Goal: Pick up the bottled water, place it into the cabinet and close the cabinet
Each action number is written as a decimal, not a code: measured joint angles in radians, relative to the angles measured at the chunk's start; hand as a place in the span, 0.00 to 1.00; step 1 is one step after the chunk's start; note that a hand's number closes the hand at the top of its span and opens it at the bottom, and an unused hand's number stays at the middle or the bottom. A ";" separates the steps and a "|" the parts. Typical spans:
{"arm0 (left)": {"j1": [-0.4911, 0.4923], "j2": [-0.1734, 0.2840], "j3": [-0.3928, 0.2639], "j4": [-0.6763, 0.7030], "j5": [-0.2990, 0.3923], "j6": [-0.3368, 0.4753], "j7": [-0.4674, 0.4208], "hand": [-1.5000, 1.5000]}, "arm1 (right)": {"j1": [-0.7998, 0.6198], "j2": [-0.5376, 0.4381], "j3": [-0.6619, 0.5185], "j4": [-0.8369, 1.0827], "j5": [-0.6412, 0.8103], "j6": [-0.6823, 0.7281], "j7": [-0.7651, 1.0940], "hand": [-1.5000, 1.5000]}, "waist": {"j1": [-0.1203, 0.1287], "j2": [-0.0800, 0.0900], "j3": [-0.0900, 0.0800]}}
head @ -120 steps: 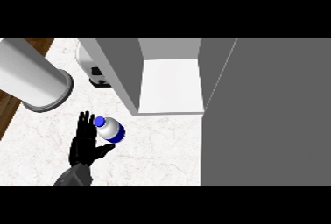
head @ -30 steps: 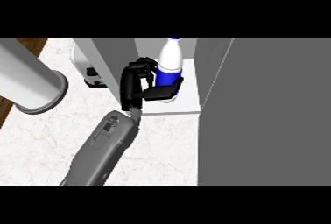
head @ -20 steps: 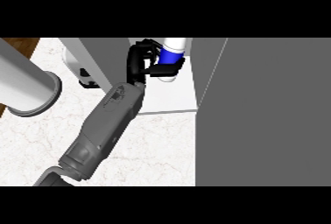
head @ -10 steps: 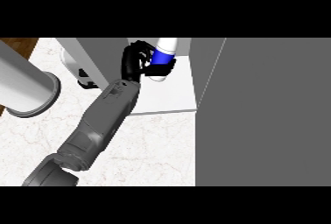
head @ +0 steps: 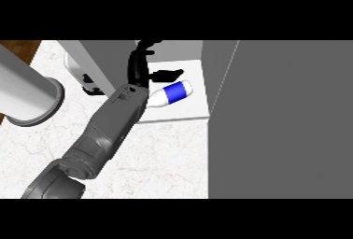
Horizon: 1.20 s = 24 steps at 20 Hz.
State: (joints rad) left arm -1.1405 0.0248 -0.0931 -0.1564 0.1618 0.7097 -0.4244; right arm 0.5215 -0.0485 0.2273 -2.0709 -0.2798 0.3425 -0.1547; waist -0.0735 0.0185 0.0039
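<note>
Left of the cabinet (head: 176,114) floor, a grey cylinder (head: 27,100) is standing. Within, the left hand (head: 141,60) is hanging open, gripping nothing, above the toppled bottled water (head: 172,93). Placing appears done; next, withdrawing and swinging the door (head: 283,121) closed.

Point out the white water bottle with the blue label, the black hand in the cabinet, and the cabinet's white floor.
White plastic water bottle with blue label (head: 173,92): head view, on the blue label.
Black left hand (head: 140,65): head view, on its back.
White cabinet floor (head: 186,111): head view, bare front part.
</note>
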 measured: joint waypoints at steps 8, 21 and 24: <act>-0.010 0.005 0.041 0.024 0.023 -0.016 -0.023 0.00 | 0.035 -0.013 0.013 0.002 0.015 0.025 -0.034 0.00 | -0.006 -0.001 0.002; 0.038 -0.025 0.127 -0.092 0.096 -0.251 -0.229 0.00 | 0.038 -0.014 0.001 -0.017 0.019 0.006 -0.035 0.00 | 0.026 -0.006 0.000; 0.054 -0.027 0.106 -0.123 0.098 -0.311 -0.257 0.00 | 0.042 -0.017 -0.013 -0.019 0.012 0.002 -0.036 0.00 | 0.033 -0.006 0.001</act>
State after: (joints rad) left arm -1.0862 -0.0024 0.0133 -0.2794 0.2600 0.3990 -0.6816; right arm 0.5635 -0.0653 0.2148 -2.0901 -0.2680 0.3444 -0.1911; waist -0.0409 0.0122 0.0053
